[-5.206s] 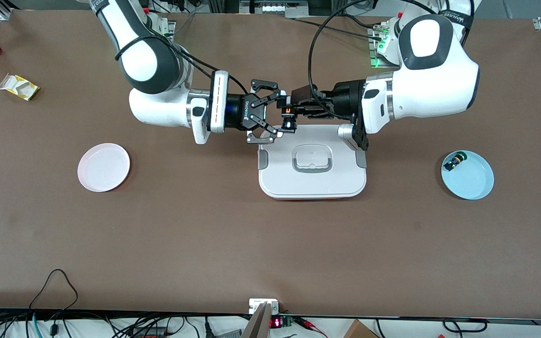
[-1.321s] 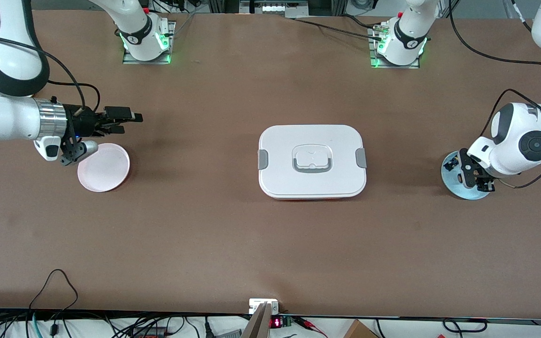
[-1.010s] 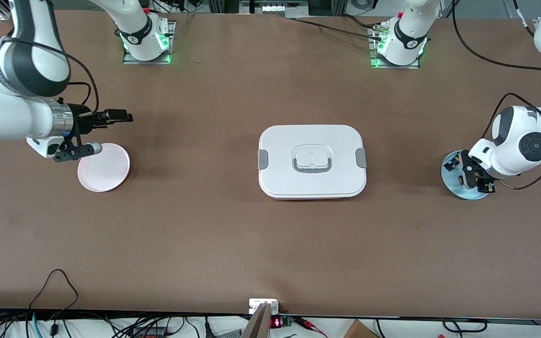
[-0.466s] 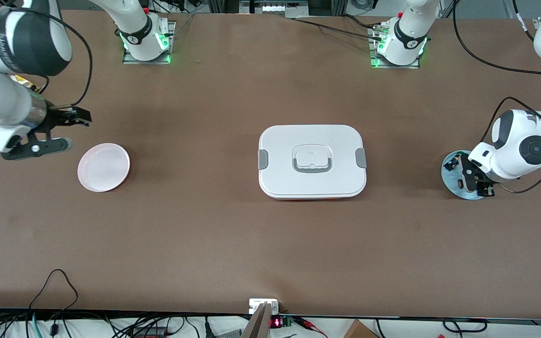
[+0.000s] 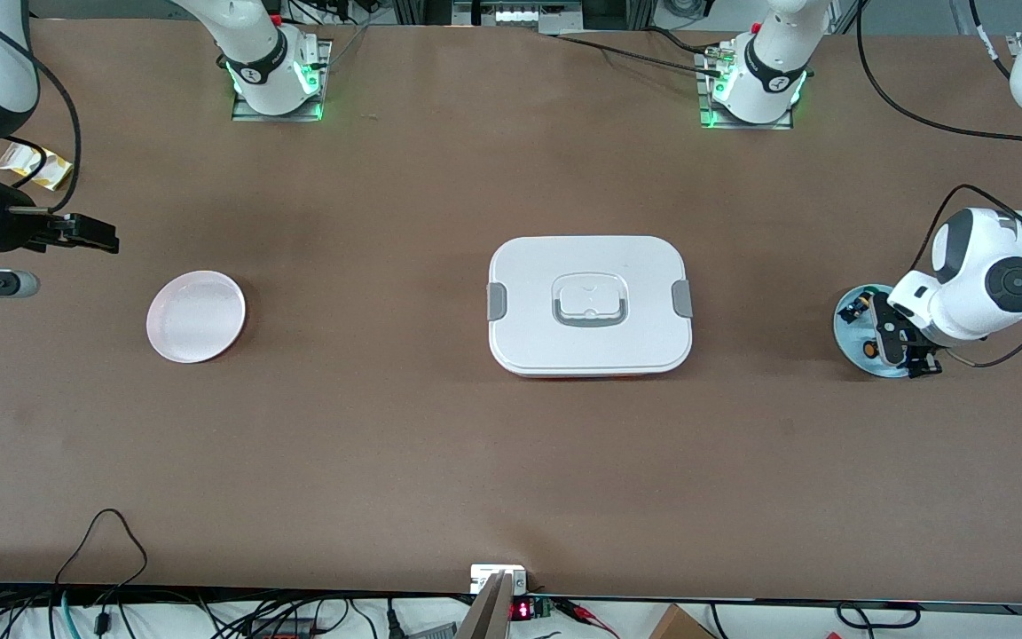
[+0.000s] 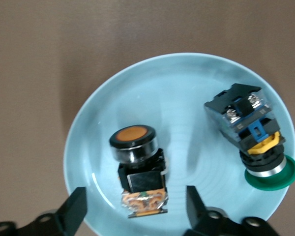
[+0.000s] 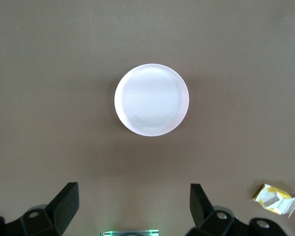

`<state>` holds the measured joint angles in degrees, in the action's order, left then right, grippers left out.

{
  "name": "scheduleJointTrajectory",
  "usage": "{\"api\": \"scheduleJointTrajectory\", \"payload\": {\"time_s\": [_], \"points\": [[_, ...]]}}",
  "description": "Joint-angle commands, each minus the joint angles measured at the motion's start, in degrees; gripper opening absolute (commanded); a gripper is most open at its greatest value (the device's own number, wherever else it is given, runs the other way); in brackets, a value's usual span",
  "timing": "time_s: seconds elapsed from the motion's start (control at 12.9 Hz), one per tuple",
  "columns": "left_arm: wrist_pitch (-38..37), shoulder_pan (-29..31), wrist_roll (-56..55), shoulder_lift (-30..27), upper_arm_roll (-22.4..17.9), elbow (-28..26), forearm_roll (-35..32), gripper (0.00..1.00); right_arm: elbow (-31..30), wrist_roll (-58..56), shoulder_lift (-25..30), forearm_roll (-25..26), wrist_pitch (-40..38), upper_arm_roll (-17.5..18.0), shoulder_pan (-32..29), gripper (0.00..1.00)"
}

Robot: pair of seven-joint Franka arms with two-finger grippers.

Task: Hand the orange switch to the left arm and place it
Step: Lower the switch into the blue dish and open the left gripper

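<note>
Orange switch (image 6: 136, 169) now lying on its side in blue plate (image 6: 177, 93) beside green switch (image 6: 258, 142), between released left gripper (image 6: 132, 211) fingers — reading as set down. Right gripper (image 5: 76, 232), open and empty, pulling back past pink plate (image 5: 196, 317) toward table edge. Both keeping well apart from box (image 5: 589, 306), leaving open table around it.

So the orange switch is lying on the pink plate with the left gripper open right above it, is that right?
Not quite. The orange switch lies on the blue plate, beside the green switch, not on the pink plate, which holds nothing. The left wrist view shows it. The left gripper is indeed open above it.
</note>
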<state>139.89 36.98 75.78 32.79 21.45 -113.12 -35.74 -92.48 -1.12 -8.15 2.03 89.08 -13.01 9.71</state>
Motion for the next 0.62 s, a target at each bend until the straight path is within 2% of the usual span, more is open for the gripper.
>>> {"api": "scheduleJointTrajectory", "payload": {"time_s": [0.0, 0.08, 0.23, 0.39, 0.54], "points": [[-3.8, 0.8, 0.3, -1.8, 2.3, 1.1, 0.5, 1.0, -0.8, 1.5, 1.0, 0.3, 1.2, 0.4, -0.6, 1.0], [-5.1, 0.9, 0.2, -2.9, 3.4, 2.6, 2.3, 1.0, -1.5, -1.6, 1.1, 0.3, 3.3, 0.3, -0.7, 1.0], [-15.6, 0.6, -0.2, -3.2, 6.6, 8.7, 6.7, 1.0, -1.8, -3.7, 0.9, 0.2, 6.2, 0.8, -3.4, 1.0], [-25.2, -0.1, -3.3, -3.1, 7.7, 14.0, 12.3, 1.0, -0.9, -3.4, 0.6, -0.2, 5.8, 5.0, -7.9, 1.0], [-33.9, -2.5, -9.9, -3.2, 7.8, 17.8, 14.8, 1.0, 0.4, -2.8, 0.6, -0.3, 5.2, 9.9, -11.5, 1.0]]}}
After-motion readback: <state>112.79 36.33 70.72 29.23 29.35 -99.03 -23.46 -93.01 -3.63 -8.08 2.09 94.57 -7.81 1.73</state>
